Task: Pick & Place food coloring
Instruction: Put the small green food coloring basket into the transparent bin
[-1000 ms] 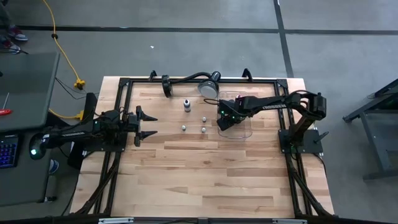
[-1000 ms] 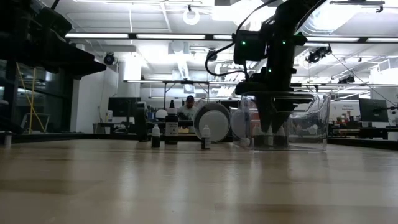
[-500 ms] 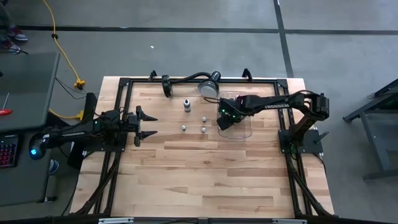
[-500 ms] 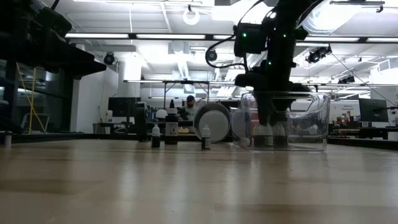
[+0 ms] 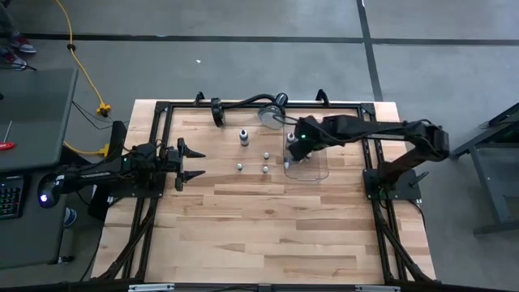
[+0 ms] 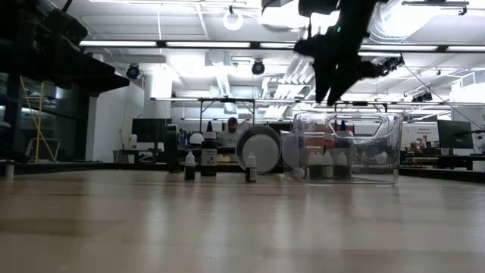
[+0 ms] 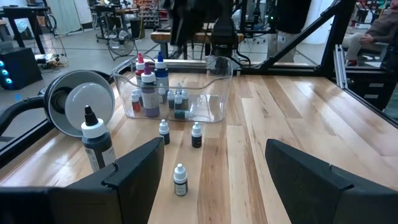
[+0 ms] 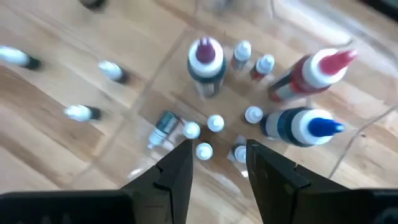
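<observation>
Several food coloring bottles [image 8: 215, 123] stand in the clear tray [image 5: 312, 170] among bigger red, blue and dark bottles; one small bottle [image 8: 166, 128] lies on its side there. Three small bottles [image 5: 265, 169] and a taller dark bottle [image 5: 244, 137] stand on the wood left of the tray. My right gripper [image 8: 217, 149] hangs open above the tray, pointing steeply down, with nothing between its fingers; the low view shows it [image 6: 330, 95] well above the tray's rim. My left gripper [image 5: 190, 162] waits open at the table's left side, facing the bottles [image 7: 180, 181].
A round silver lamp head [image 5: 273, 112] on a black gooseneck lies at the far edge, just left of the tray's far-left corner. Black frame rails [image 5: 162, 130] run around the tabletop. The near half of the table [image 5: 268, 235] is bare wood.
My right gripper has risen straight up out of the tray, from down among the bottles to well above the rim, tipping a little as it went. It carries nothing, and the bottles in the tray stay where they were.
</observation>
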`<action>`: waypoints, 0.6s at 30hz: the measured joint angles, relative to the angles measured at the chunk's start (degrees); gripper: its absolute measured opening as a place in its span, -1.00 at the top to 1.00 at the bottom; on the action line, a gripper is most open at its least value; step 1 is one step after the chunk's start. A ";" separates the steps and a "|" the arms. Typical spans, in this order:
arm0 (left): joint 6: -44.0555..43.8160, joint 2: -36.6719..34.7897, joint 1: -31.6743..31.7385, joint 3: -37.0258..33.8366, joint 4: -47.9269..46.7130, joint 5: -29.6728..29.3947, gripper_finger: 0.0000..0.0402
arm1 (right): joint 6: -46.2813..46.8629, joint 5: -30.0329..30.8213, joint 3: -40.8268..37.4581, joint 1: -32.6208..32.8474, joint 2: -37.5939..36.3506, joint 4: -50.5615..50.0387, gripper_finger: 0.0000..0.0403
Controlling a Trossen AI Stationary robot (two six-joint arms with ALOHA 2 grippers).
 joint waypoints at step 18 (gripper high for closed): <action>0.00 0.00 -0.01 0.01 0.00 0.00 -0.38 | -9.52 3.02 9.80 7.12 -3.22 5.56 0.32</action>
